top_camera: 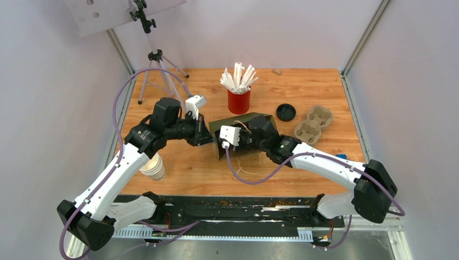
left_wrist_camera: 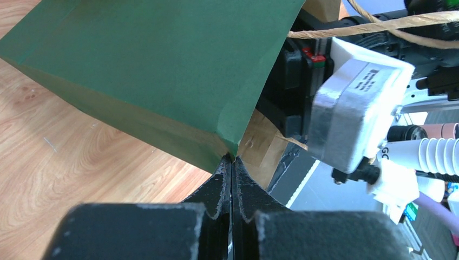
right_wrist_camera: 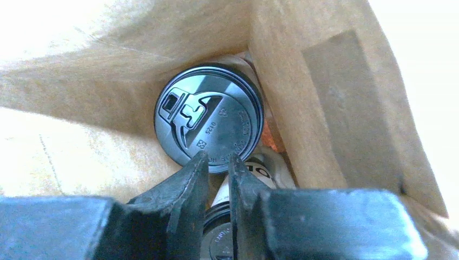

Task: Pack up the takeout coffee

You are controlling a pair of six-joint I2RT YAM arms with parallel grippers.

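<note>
Inspection found your takeout coffee (right_wrist_camera: 208, 116) lying inside the green paper bag (left_wrist_camera: 151, 70) at mid counter (top_camera: 195, 173). Your left pincer (left_wrist_camera: 231, 160) was clenched on the bag's edge. Your right pincer (right_wrist_camera: 218, 158), inside the bag, stood slightly parted, tips at the lid's rim.

Looking down on a wooden worktop (top_camera: 189, 168) boxed in by pale walls. Carrying a green paper bag (top_camera: 243, 119), lying on its side near the middle. Holding up a red cup (top_camera: 238, 101) of white sticks, standing upright just behind the bag. Bearing a black lid (top_camera: 286, 112) to the right of the bag, with a cardboard cup carrier (top_camera: 313, 123) just beside it. Supporting a stack of white paper cups (top_camera: 153, 167) towards the near left and a tripod (top_camera: 155, 56) standing at the back left.
</note>
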